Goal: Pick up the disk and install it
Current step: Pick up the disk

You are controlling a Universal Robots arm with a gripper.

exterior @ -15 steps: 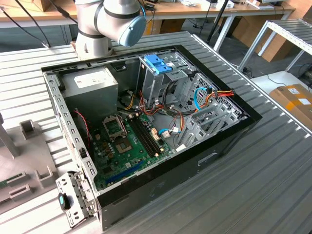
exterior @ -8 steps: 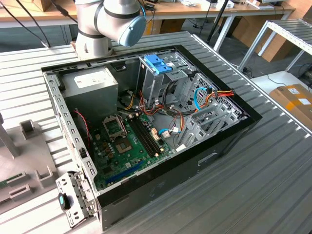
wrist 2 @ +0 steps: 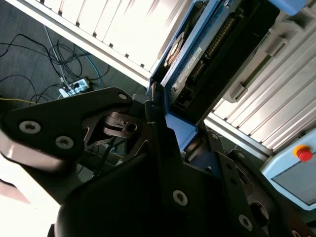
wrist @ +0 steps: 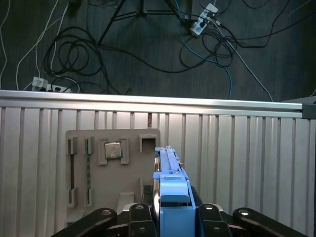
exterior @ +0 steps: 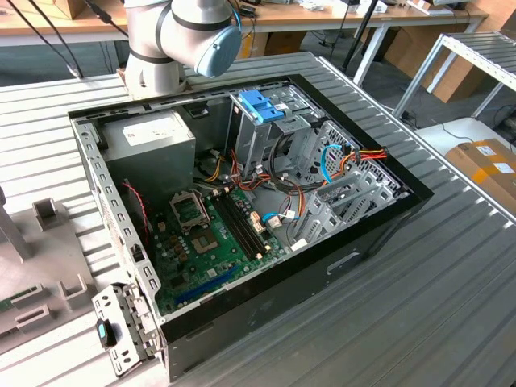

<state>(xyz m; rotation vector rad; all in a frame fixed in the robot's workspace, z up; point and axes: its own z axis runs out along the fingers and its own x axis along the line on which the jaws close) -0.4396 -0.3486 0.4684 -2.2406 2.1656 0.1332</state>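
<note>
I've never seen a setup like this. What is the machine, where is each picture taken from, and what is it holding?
This is a single robot arm standing on a ribbed metal table. The exterior view comes from a camera off the arm. It shows an open computer case lying on the table, with its motherboard and a metal drive cage topped by a blue latch. The two wrist views come from cameras riding on the arm near its tool. In both wrist views the tool is shut on the disk, a hard drive in a light-blue frame. In the first wrist view, the table past the disk carries a grey fixture tray holding a processor chip.
</note>
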